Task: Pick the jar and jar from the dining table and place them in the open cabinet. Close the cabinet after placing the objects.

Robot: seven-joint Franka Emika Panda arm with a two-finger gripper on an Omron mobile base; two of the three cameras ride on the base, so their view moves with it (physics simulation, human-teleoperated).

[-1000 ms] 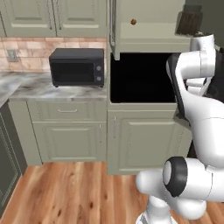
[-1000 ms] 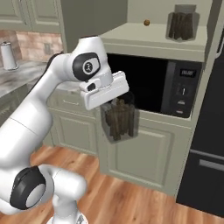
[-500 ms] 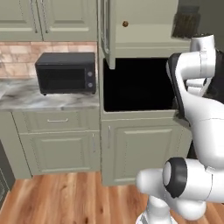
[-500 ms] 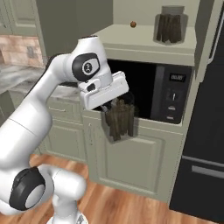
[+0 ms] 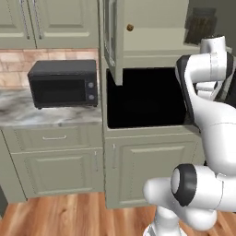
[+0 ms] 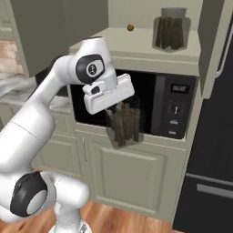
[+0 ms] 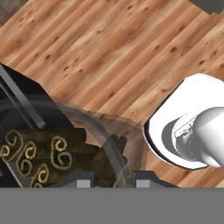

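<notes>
- Right now the gripper (image 6: 119, 119), near the middle of the right base view, is clenched on a clear glass jar (image 6: 125, 124) that hangs below the white hand, tilted slightly, in front of the dark oven opening.
- Through its glass show dark brown upright sticks, rough and bark-like; in the hand view their cut ends at lower left are rolled into tan spirals, and the jar's curved clear wall arcs across them.
- A second jar (image 6: 171, 31) of the same cylindrical shape and the same brown sticks stands upright at the upper right of the right base view, on the pale flat shelf of the open cabinet (image 6: 150, 43).
- A small round brown ball (image 6: 130, 28) sits on that shelf, well left of the second jar.
- The cabinet door (image 5: 113, 37) is sage-green with a raised panel and stands swung open at the top centre of the left base view.
- A boxy black microwave (image 5: 63, 83) rests on a grey-veined marble counter (image 5: 46, 116) at the left of that view, below tan brick tiles.
- The floor (image 7: 109, 57) is warm wood planking with visible grain.
- No writing is legible on the oven's control panel (image 6: 176, 109).
</notes>
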